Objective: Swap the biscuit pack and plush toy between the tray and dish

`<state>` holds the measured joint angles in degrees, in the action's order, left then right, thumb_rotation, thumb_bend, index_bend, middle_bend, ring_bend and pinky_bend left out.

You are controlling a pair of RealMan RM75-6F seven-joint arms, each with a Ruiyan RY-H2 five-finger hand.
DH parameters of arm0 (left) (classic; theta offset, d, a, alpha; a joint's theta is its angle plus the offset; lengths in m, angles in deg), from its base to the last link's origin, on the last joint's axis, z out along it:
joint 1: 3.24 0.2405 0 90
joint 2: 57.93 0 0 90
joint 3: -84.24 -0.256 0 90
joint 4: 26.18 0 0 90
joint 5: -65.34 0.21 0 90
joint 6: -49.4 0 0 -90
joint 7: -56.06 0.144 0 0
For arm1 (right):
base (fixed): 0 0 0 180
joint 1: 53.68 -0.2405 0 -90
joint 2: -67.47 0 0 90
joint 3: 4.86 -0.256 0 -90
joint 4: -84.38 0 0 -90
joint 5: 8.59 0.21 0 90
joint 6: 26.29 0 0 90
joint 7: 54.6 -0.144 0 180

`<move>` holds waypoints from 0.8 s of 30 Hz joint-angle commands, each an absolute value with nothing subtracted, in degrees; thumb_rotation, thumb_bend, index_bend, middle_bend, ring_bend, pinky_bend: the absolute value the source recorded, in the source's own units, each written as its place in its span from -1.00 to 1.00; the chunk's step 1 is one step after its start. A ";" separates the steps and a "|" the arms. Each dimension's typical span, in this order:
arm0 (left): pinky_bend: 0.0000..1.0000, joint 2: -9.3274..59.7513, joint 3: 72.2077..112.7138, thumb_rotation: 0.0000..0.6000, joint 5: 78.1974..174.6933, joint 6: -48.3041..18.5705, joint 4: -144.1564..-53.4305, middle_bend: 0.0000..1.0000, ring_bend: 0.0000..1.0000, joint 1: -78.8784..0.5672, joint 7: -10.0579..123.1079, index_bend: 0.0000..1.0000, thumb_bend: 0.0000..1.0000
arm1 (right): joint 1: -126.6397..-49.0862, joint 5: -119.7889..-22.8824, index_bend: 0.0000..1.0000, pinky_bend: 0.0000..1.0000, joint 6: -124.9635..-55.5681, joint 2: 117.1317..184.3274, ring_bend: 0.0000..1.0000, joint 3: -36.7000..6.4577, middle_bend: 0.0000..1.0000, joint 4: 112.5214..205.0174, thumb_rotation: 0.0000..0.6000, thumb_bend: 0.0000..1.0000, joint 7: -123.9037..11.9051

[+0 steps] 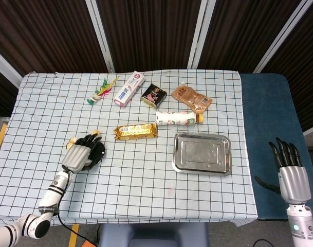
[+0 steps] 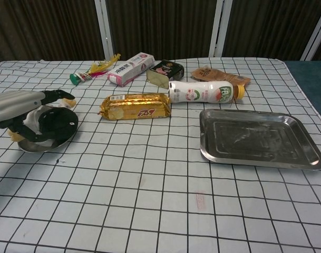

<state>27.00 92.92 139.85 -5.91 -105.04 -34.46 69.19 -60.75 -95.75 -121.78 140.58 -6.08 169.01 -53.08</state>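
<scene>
A checked-cloth table (image 1: 146, 175) carries a steel tray (image 1: 202, 154), dish (image 2: 28, 145), biscuit pack (image 1: 136, 132), and bottle (image 1: 178, 118).

Dark corrugated wall (image 1: 151, 31) w/ white struts, checked tablecloth (image 1: 146, 175), blue surface (image 1: 269, 118) alongside.
</scene>
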 commanded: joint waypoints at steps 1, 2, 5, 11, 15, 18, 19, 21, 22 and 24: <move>-0.69 27.60 92.42 1.00 138.94 -4.98 -103.84 -1.00 -1.00 -34.80 69.09 -1.00 -0.19 | -60.69 -95.92 -1.00 -1.00 -121.22 140.65 -1.00 -6.24 -1.00 168.98 1.00 -0.88 -53.05; -0.69 28.02 92.26 1.00 138.83 -4.75 -103.16 -1.00 -1.00 -34.97 68.83 -1.00 -0.19 | -60.66 -96.01 -1.00 -1.00 -120.93 140.67 -1.00 -6.30 -1.00 168.98 1.00 -0.88 -53.03; -0.71 29.49 91.97 1.00 138.99 -4.47 -100.85 -1.00 -1.00 -35.48 67.84 -1.00 -0.19 | -60.62 -96.16 -1.00 -1.00 -120.18 140.70 -1.00 -6.45 -1.00 168.99 1.00 -0.88 -53.09; -0.78 33.78 91.82 1.00 140.98 -5.68 -94.49 -1.00 -1.00 -36.58 64.41 -1.00 -0.20 | -60.49 -96.56 -1.00 -1.00 -118.97 140.44 -1.00 -6.66 -1.00 169.27 1.00 -0.88 -54.09; -0.74 36.93 91.65 1.00 142.42 -7.15 -89.56 -0.96 -0.95 -37.15 62.91 -0.83 -0.20 | -60.31 -97.05 -1.00 -1.00 -118.82 140.36 -1.00 -6.86 -1.00 169.22 1.00 -0.88 -54.79; -0.47 39.72 91.71 1.00 143.59 -9.35 -85.38 -0.63 -0.64 -37.29 61.60 -0.57 -0.19 | -60.16 -97.39 -1.00 -1.00 -118.65 140.28 -1.00 -6.92 -1.00 169.23 1.00 -0.88 -55.14; -0.34 40.55 91.68 1.00 144.10 -10.19 -84.06 -0.50 -0.51 -37.29 60.88 -0.47 -0.18 | -60.13 -97.44 -1.00 -1.00 -118.54 140.22 -1.00 -6.94 -1.00 169.24 1.00 -0.88 -55.26; -0.13 42.29 91.32 1.00 145.58 -12.13 -80.90 -0.30 -0.31 -37.28 59.10 -0.30 -0.14 | -60.09 -97.59 -1.00 -1.00 -118.32 140.06 -1.00 -7.00 -1.00 169.31 1.00 -0.88 -55.53; -0.04 43.03 91.21 1.00 146.14 -13.02 -79.56 -0.23 -0.24 -37.23 58.30 -0.24 -0.11 | -60.06 -97.65 -1.00 -1.00 -118.25 140.01 -1.00 -7.03 -1.00 169.35 1.00 -0.88 -55.66; 0.14 44.66 90.97 1.00 147.36 -15.13 -76.48 -0.08 -0.10 -37.11 56.58 -0.08 -0.05 | -60.00 -97.72 -1.00 -1.00 -118.07 139.88 -1.00 -7.13 -1.00 169.43 1.00 -0.88 -55.91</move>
